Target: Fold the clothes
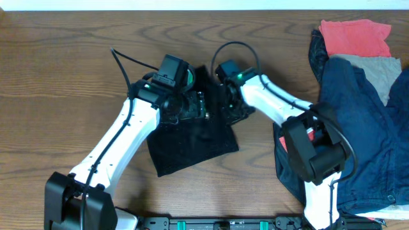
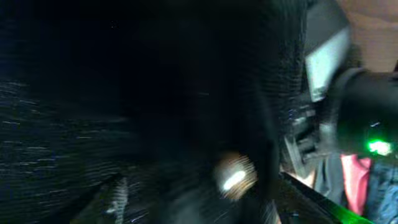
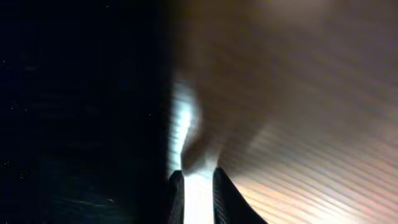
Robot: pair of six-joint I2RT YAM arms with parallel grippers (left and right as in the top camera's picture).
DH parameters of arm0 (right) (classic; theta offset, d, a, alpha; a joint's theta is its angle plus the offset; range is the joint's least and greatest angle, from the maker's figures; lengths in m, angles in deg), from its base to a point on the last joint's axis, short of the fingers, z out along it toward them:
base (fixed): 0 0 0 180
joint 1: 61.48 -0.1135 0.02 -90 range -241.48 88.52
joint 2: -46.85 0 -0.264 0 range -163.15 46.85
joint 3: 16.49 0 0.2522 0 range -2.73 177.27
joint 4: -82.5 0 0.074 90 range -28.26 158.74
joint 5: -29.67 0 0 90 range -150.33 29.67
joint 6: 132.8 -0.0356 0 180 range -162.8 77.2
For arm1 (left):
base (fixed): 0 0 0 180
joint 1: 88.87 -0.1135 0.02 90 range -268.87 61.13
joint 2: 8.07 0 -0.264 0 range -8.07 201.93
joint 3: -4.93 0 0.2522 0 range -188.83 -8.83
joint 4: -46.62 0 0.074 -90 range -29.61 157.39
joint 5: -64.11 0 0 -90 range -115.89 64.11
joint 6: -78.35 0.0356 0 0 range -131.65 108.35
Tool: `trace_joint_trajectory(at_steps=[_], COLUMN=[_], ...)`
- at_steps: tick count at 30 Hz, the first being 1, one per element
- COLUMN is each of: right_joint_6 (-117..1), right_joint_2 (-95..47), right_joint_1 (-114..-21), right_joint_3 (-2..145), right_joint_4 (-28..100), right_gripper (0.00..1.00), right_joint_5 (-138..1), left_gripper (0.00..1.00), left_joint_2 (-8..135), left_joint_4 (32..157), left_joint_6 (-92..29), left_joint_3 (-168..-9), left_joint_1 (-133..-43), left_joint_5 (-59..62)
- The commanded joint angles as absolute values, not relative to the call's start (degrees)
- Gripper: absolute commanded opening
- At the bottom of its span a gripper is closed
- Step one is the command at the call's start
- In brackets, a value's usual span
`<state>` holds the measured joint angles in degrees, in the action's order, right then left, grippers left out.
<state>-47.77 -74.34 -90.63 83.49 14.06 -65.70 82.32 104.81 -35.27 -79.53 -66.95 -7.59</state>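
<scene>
Right gripper low and left gripper higher over the black garment [image 1: 198,145], tips nearly meeting as seen from above.
Left gripper [image 1: 195,110] and right gripper [image 1: 225,106] sit side by side. The garment lies under them and spreads back toward the arm bases on the table [image 1: 64,76]. The wrist views are blurred, but the left gripper is mostly open and the right one slightly open. A pale button [image 2: 235,176] is probably near the left fingers.

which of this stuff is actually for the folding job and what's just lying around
For the job:
- black garment
- left gripper and right gripper, both over it

Just lying about, heaped on the right:
- navy garment
- red cloth
- grey cloth
</scene>
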Motion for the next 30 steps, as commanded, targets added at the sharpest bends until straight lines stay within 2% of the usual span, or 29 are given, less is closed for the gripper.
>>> trace_joint_trajectory(at_steps=[1,4,9,12,15,24,30], right_joint_6=[-48.6,-48.5,-45.1,-41.4,-39.9,-36.7,-36.7], right_joint_2=[-69.6,-66.0,-59.3,-57.6,-57.9,-58.3,-58.3], right_joint_1=[-84.4,-80.3,-76.4,-77.0,-78.9,-89.4,-95.0], right_joint_3=[89.7,94.5,97.9,97.8,97.2,86.1,74.6], right_joint_4=[11.0,8.1,5.9,3.6,1.5,3.9,12.0], right_gripper=[0.17,0.17,0.13,0.12,0.11,0.1,0.13], right_joint_5=[-54.5,-55.2,-74.8,-89.9,-98.1,-103.4,-103.4], left_gripper=[0.81,0.91,0.91,0.9,0.9,0.9,0.89], left_joint_2=[80.9,80.6,82.8,85.9,90.0,100.4,103.2], left_joint_4=[103.7,99.8,94.1,92.3,91.7,93.7,99.6], left_joint_6=[-31.3,-28.9,-23.6,-21.5,-21.5,-21.5,-21.5], left_joint_3=[-83.5,-84.1,-84.1,-84.1,-84.1,-84.1,-84.1], left_joint_1=[-71.7,-76.5,-82.0,-83.8,-84.4,-84.4,-84.4], left_joint_5=[-7.3,-7.5,-7.5,-7.5,-7.5,-7.5,-7.6])
